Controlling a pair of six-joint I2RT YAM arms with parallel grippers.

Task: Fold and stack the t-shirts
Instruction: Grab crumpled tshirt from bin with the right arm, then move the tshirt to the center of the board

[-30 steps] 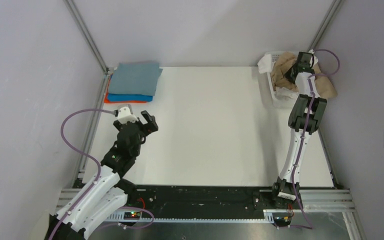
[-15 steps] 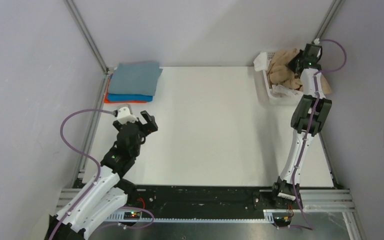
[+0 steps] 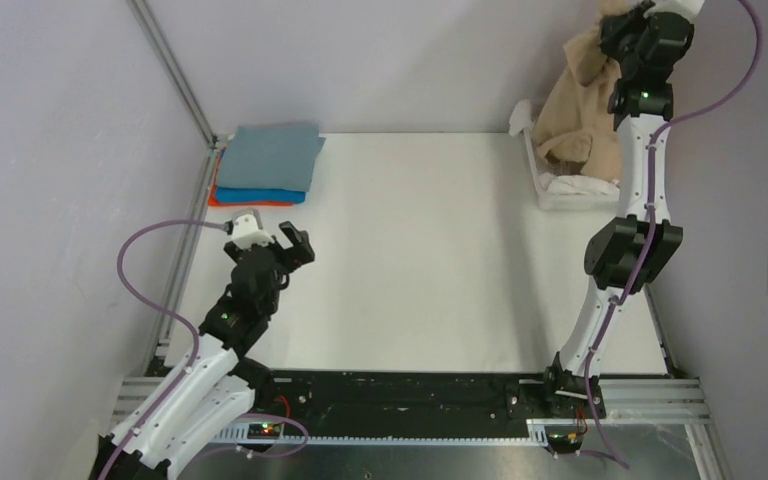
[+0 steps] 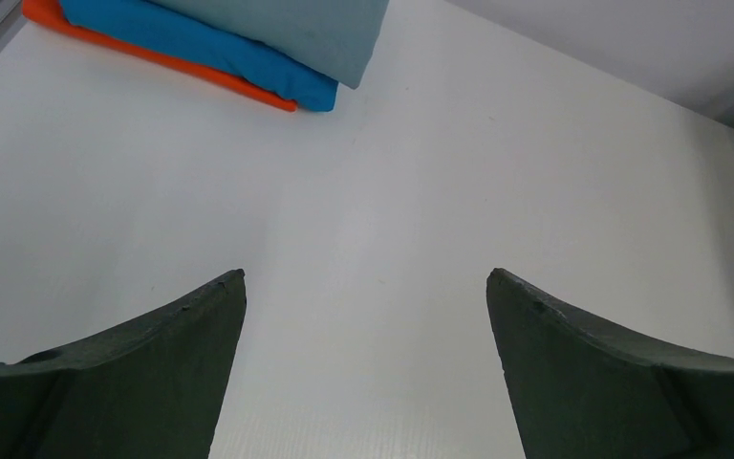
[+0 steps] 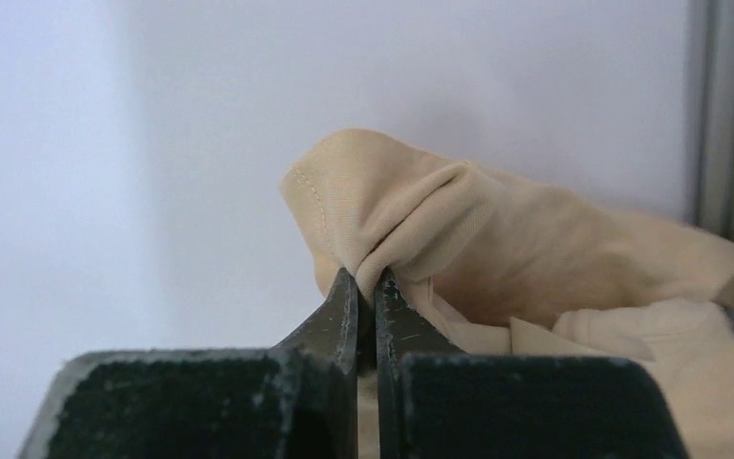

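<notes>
Right wrist view, right tool pinching tan t-shirt, left tool spread wide

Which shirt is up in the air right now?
The tan shirt, pinched in the right hand and hanging over the basket. The other shirts lie folded in a stack on the table.

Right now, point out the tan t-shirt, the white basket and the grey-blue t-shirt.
tan t-shirt (image 3: 575,95), top view, hanging middle
white basket (image 3: 572,200), top view, near wall
grey-blue t-shirt (image 3: 272,155), top view, upper face
</notes>
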